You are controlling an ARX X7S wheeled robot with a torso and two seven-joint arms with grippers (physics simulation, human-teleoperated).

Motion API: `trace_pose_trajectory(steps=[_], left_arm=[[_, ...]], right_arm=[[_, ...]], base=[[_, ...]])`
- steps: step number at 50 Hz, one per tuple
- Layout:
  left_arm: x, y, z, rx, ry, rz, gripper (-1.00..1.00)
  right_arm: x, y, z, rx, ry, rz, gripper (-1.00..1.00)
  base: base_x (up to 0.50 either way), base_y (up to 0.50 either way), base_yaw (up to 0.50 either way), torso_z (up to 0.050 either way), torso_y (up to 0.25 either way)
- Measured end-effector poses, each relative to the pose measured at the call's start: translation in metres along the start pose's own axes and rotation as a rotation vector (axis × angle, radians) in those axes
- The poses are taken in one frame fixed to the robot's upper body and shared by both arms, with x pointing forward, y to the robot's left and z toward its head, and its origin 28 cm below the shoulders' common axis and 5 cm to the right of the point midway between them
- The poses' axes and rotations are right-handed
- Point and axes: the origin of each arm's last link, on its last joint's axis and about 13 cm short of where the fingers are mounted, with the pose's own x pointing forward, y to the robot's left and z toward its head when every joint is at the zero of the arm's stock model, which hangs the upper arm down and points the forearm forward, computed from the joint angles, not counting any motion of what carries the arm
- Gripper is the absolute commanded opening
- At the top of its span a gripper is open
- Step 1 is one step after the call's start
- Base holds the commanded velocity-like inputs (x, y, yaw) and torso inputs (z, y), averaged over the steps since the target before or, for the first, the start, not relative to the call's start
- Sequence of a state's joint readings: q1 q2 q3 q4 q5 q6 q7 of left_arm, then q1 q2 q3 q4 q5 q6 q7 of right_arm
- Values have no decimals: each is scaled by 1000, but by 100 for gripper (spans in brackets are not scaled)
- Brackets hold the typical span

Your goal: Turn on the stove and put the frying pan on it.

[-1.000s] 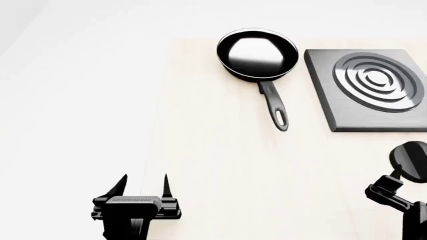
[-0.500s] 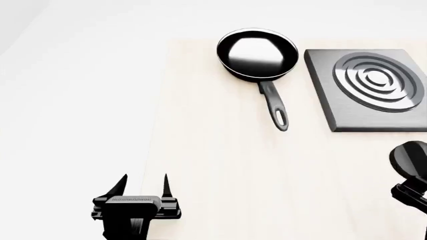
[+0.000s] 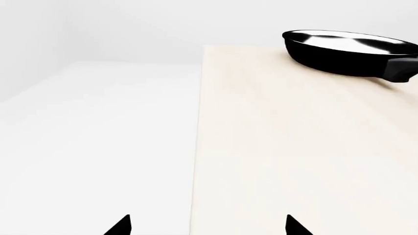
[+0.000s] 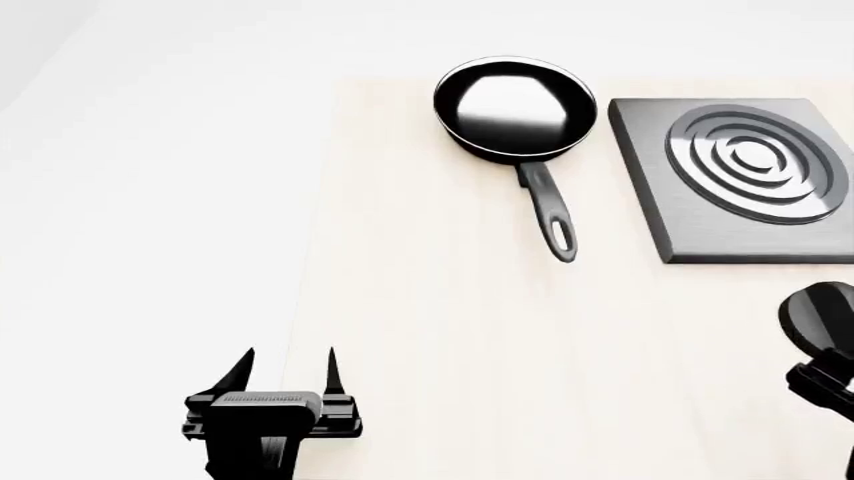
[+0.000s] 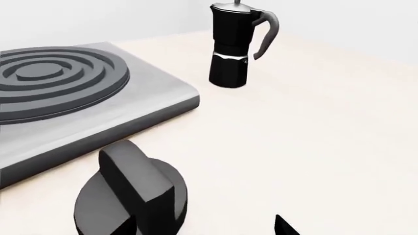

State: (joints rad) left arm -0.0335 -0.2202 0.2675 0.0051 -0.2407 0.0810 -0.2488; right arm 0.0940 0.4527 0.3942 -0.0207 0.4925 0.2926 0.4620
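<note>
- Closest to you, at the bottom left of the head view, your left gripper was hanging over the left edge of the pale wooden table, prongs spread apart with nothing between them. In the left wrist view only the two black fingertips poked in at the bottom edge.
- Bottom right corner of the head view: your right gripper was mostly cut off by the frame, sitting just below the knob. Honestly couldn't tell how wide it was open or whether it had hold of anything. The right wrist view only showed two dark tips near the bottom edge, the left one against the knob.
- That knob was round and black with a raised ridge across it, standing on the table just in front of the stove.
- Mid-right of the head view, the stove lay flat, burner rings bare.
- Just left of it, not touching, was the frying pan, upper centre, with its handle pointing down the frame toward you.
- Farthest back in the right wrist view, a moka pot stood upright beyond the stove's corner.
</note>
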Motion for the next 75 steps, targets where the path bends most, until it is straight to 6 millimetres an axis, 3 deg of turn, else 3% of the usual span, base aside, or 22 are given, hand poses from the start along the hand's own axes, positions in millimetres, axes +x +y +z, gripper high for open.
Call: trace_pose_trajectory(steps=[41,75], left_arm=[[0,0,0,-1,0,1,100],[1,0,0,-1,-1,2,100]], right_arm=[[15,11,0,-20,23,-6,100],[24,7,1,-24,37,-42,100]], base=[[0,0,0,-1,-1],[0,0,0,-1,-2]])
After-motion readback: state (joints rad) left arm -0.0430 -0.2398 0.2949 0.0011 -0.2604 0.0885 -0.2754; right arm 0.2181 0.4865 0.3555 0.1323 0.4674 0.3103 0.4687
